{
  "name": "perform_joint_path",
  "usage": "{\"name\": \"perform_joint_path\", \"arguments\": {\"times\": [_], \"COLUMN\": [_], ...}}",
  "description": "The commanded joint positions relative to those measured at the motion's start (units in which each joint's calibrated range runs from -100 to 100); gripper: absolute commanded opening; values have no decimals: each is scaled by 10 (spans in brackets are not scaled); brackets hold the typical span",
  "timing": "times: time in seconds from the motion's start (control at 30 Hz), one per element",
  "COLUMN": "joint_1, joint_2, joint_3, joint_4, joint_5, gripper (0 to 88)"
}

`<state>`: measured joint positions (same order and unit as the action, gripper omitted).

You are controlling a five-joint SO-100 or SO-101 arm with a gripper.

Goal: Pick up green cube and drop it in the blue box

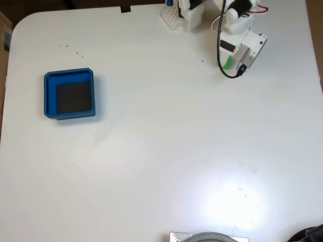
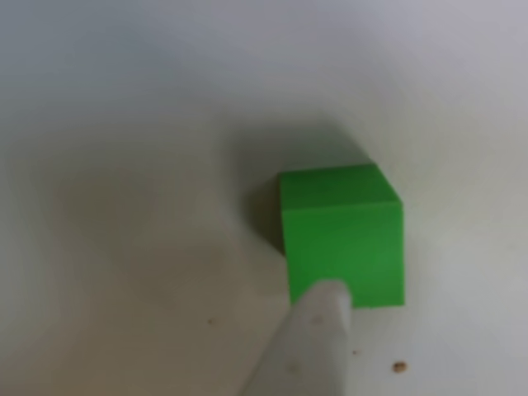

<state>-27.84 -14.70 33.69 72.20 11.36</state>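
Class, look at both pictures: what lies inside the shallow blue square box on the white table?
The shallow blue square box shows just its dark, nearly black floor in the fixed view, with nothing resting in it. The small bright green cube sits on the white table elsewhere; the arm covers most of it in the fixed view.

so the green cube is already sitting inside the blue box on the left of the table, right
Not quite. The blue box is on the left of the table in the fixed view, but its dark floor holds nothing. The green cube is far off at the upper right, under the arm's hand.
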Motion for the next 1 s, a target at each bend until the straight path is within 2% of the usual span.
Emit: {"name": "perform_joint_path", "arguments": {"times": [0.0,0.13,0.37,0.97], "joint_1": [1,-2,-3,-28], "joint_2": [-1,-1,-1,-1], "joint_3": [18,53,69,94], "joint_4": [-26,-44,-50,-51], "joint_5": [-1,-1,2,-2], "gripper": [247,251,315,320]}}
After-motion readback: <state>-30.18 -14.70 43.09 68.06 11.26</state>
